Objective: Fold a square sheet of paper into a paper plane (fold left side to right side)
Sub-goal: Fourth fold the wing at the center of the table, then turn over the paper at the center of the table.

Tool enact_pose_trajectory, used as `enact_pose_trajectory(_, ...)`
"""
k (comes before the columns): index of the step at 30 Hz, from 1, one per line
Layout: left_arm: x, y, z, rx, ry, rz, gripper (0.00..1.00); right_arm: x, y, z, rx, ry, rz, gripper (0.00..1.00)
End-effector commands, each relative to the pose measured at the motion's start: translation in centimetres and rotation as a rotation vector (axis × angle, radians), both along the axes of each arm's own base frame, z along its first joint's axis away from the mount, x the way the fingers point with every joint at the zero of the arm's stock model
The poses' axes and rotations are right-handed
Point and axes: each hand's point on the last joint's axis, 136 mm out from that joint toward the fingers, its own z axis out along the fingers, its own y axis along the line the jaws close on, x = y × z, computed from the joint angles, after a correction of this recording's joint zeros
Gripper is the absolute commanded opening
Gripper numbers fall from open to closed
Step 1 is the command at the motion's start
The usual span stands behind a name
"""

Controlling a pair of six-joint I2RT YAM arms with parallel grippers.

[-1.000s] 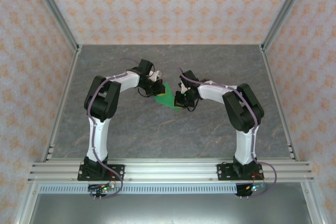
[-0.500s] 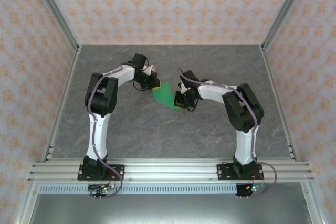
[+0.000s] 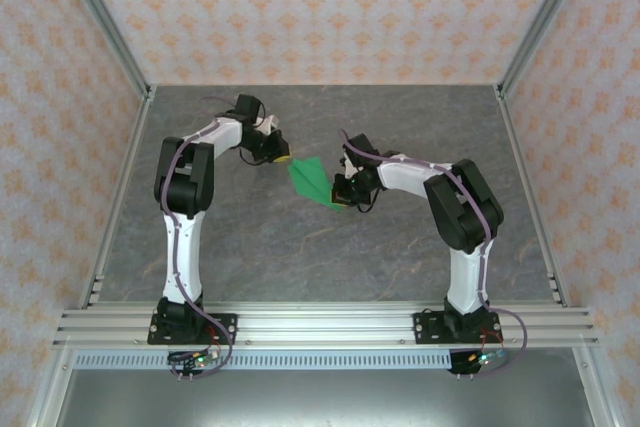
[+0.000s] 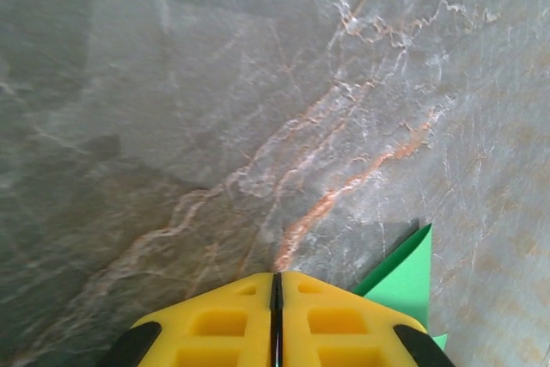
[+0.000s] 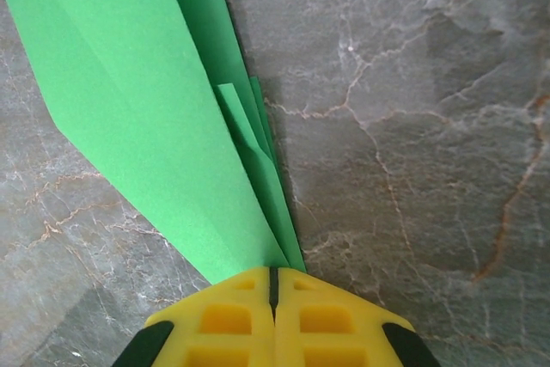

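The left pincer (image 3: 284, 158) stands left of the counter's middle, a little toward the far edge. In the left wrist view its yellow fingers (image 4: 215, 320) meet along a thin seam with nothing between them: closed and empty. A green corner of the paper plane (image 4: 408, 272) lies just beside them; I cannot tell whether they touch.

The paper plane (image 3: 312, 182) lies about mid-counter as a narrow slanted dart between the two arms. Its layers (image 5: 146, 83) fan slightly apart, with one loose flap showing near the nose.

The right pincer (image 3: 343, 202) is clamped on the plane's near-right end. The right wrist view shows the green layers running straight into its closed jaws (image 5: 273, 274).

The risk, as I judge it, is that only one end is held. The uncreased layers may spring open, or the free end may swing if the right arm moves. The closed left pincer could also nudge or buckle that loose corner if it presses in off the fold line.

The counter (image 3: 300, 267) is grey, marble-veined and looks smooth, so I expect thin paper to slide on it readily. Orange-patterned walls (image 3: 320, 7) enclose it, and aluminium rails (image 3: 320, 325) run along the near edge.
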Motion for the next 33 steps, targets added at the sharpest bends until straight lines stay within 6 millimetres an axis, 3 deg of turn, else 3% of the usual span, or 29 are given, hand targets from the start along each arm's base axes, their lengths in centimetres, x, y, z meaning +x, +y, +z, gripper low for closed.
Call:
enact_pose_trajectory(1,1.6,4.5,1.7,0.113,-0.057,0.087,0.17,-2.9,-2.6,-3.0,-0.117,0.108,-0.017,0.00)
enact_pose_trajectory(6,0.7,3.9,5.2,0.048,-0.119,0.116,0.28,-0.5,-1.2,0.8,-0.036,-0.024,-0.022,0.12)
enact_pose_trajectory(10,-1.4,3.8,6.4,0.003,-0.139,0.164,0.39,1.0,-1.3,3.7,-0.020,-0.147,-0.043,0.28)
enact_pose_trajectory(16,-4.7,1.0,5.2,-0.139,-0.093,0.207,0.45,1.6,-3.4,6.3,-0.071,-0.292,-0.092,0.47)
enact_pose_trajectory(21,-5.6,-3.0,3.8,-0.206,-0.065,0.179,0.46,1.4,-3.9,7.9,-0.042,-0.353,-0.121,0.57)
enact_pose_trajectory(33,-5.0,-5.6,2.3,-0.205,-0.046,0.144,0.42,1.1,-4.2,8.1,-0.046,-0.354,-0.126,0.59)
